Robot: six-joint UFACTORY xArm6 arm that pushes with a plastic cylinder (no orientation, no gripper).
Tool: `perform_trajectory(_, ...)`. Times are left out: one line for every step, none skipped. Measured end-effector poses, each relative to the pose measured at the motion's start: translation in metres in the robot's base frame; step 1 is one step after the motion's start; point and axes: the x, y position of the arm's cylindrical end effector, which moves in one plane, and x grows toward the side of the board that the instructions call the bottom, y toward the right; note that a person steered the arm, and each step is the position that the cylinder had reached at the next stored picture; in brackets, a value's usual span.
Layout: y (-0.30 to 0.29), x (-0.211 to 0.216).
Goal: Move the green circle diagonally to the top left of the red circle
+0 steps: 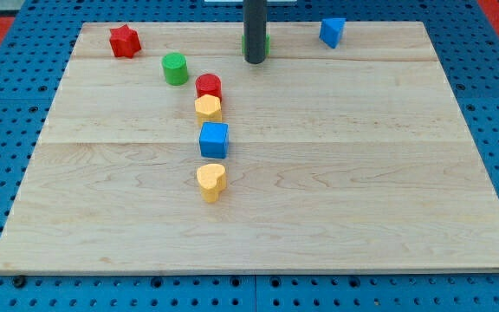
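The green circle (175, 68) stands on the wooden board (362, 173), up and to the left of the red circle (208, 86), with a small gap between them. My tip (255, 61) is near the view's top centre, to the right of the green circle and above right of the red circle, touching neither. The rod hides most of another green block (266, 42) just behind it; its shape cannot be made out.
A red star (124, 41) is at the top left. A blue block (332, 31) is at the top right. Below the red circle run a yellow block (208, 108), a blue cube (214, 139) and a yellow heart (210, 180).
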Motion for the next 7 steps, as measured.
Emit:
perform_trajectory(0.000,-0.008)
perform_trajectory(-0.015,0.029)
perform_trajectory(-0.072,0.043)
perform_trajectory(-0.073,0.044)
perform_trajectory(-0.088,0.052)
perform_trajectory(-0.121,0.042)
perform_trajectory(-0.125,0.046)
